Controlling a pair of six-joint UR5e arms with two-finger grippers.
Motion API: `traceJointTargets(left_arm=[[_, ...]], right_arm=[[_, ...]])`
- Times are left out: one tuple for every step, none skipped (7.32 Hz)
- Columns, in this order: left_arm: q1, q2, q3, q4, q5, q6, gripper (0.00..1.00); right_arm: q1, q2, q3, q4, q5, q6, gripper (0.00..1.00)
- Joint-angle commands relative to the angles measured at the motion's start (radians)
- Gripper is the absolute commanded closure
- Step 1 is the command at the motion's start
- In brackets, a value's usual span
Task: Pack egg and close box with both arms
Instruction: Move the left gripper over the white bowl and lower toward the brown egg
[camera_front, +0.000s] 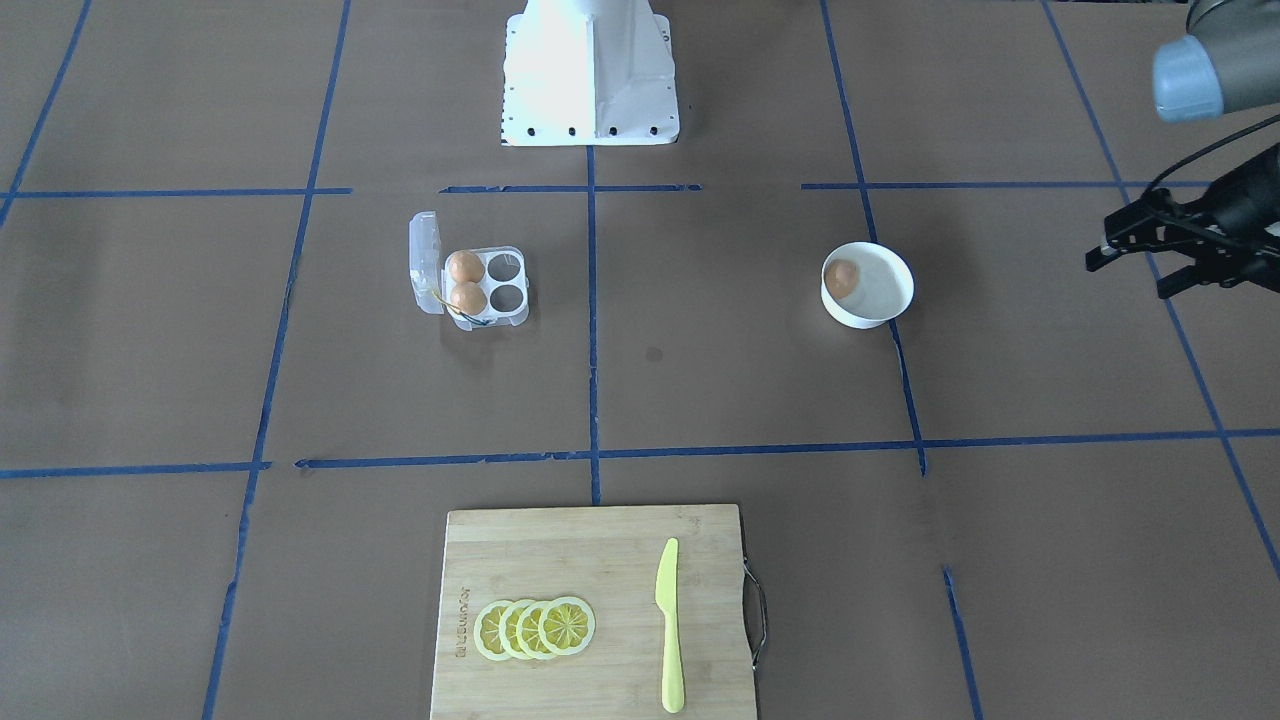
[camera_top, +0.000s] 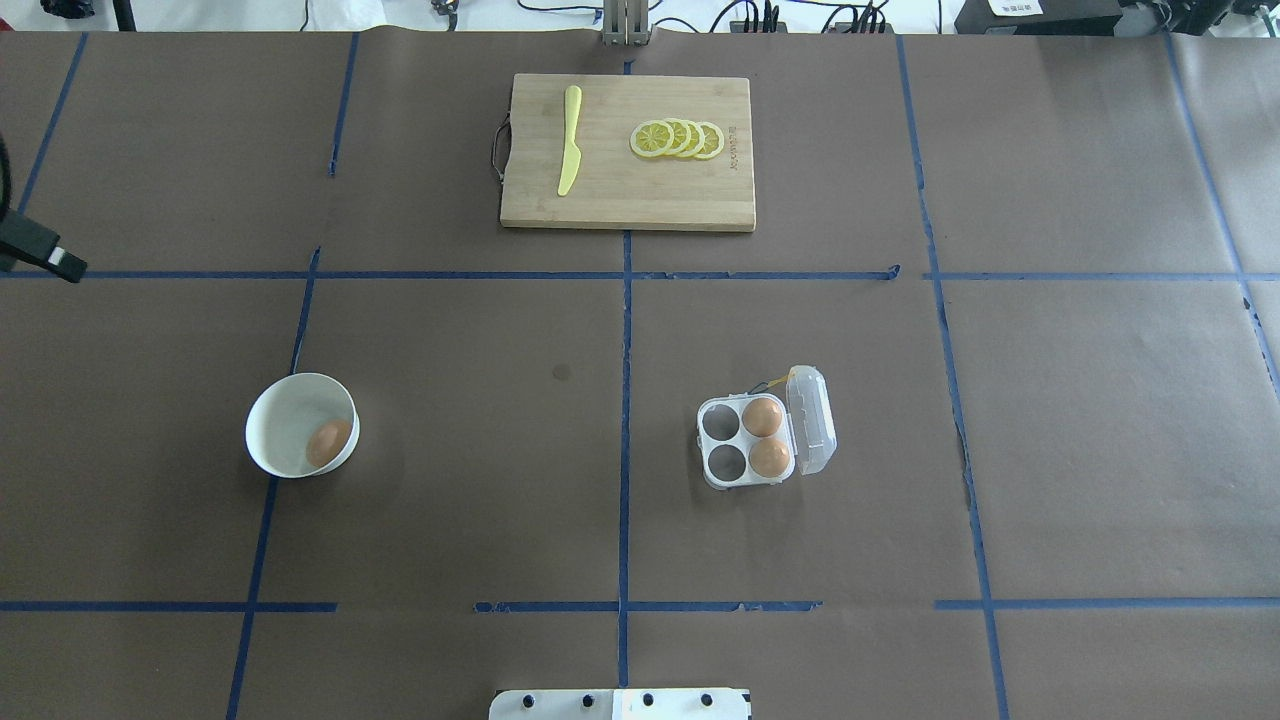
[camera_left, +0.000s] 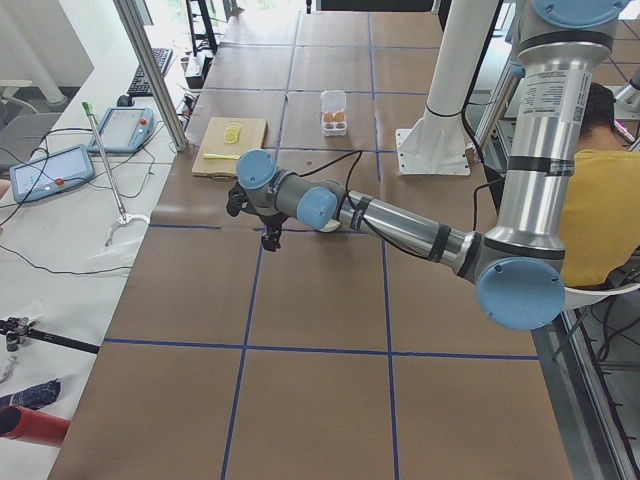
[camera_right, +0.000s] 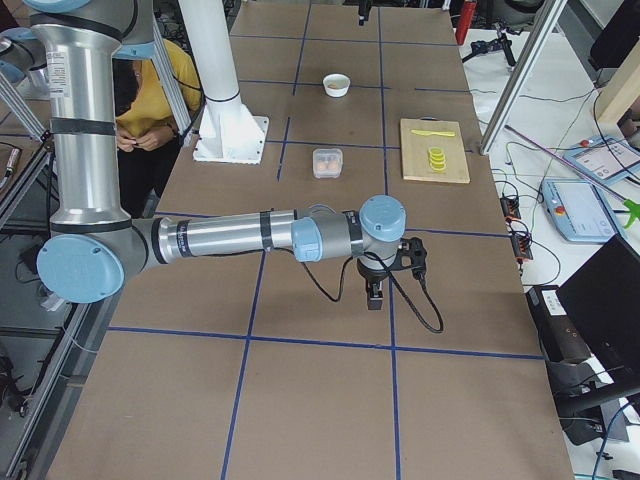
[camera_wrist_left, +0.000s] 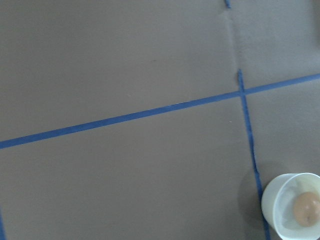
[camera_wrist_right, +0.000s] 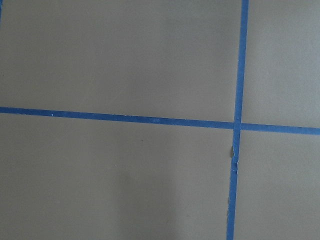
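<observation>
Left gripper (camera_front: 1132, 272): jaws spread, nothing held, poised above the far-left part of the table (camera_front: 1040, 580), well apart from the white bowl (camera_front: 885, 285) holding the lone tan egg (camera_front: 842, 279) on the left half. Right gripper (camera_right: 374, 292): seen only from the side, over the table's right end, jaws spread. Clear egg box (camera_front: 487, 282) right of the centre tape line (camera_front: 592, 350), lid (camera_front: 424, 262) swung open on its right side, two more eggs (camera_front: 466, 267) in the cups next to the lid, two cups unfilled; bamboo cutting board (camera_front: 600, 560) at the far edge with lemon slices (camera_front: 535, 628) and yellow knife (camera_front: 668, 625).
</observation>
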Motion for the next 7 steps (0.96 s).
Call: traceJointTargets(left_arm=[[0.181,-0.062,-0.033,-0.133,0.108,-0.235,0.00],[0.234,-0.088,-0.041,-0.137,0.219,-0.281,0.00],[0.239,-0.081,-0.033,-0.140,0.236,-0.273,0.00],[0.240,-0.040,-0.038,-0.157,0.225,-0.273,0.18],[0.285,-0.035,-0.025,-0.247,0.222,-0.282,0.25],[0.343,-0.033,-0.010,-0.263,0.224,-0.286,0.26],[0.365,-0.033,-0.005,-0.264,0.224,-0.284,0.26]], right_arm=[[0.000,-0.005,0.008,0.001,0.000,0.000,0.00],[0.000,-0.005,0.010,0.001,0.000,0.000,0.00],[0.000,-0.003,0.007,0.001,-0.001,0.000,0.00],[-0.002,-0.003,0.002,0.001,0.000,0.000,0.00],[0.000,0.000,0.005,0.001,0.000,0.000,0.00],[0.000,0.001,0.008,0.001,0.000,0.002,0.00],[-0.002,0.006,0.005,0.001,0.000,0.000,0.00]])
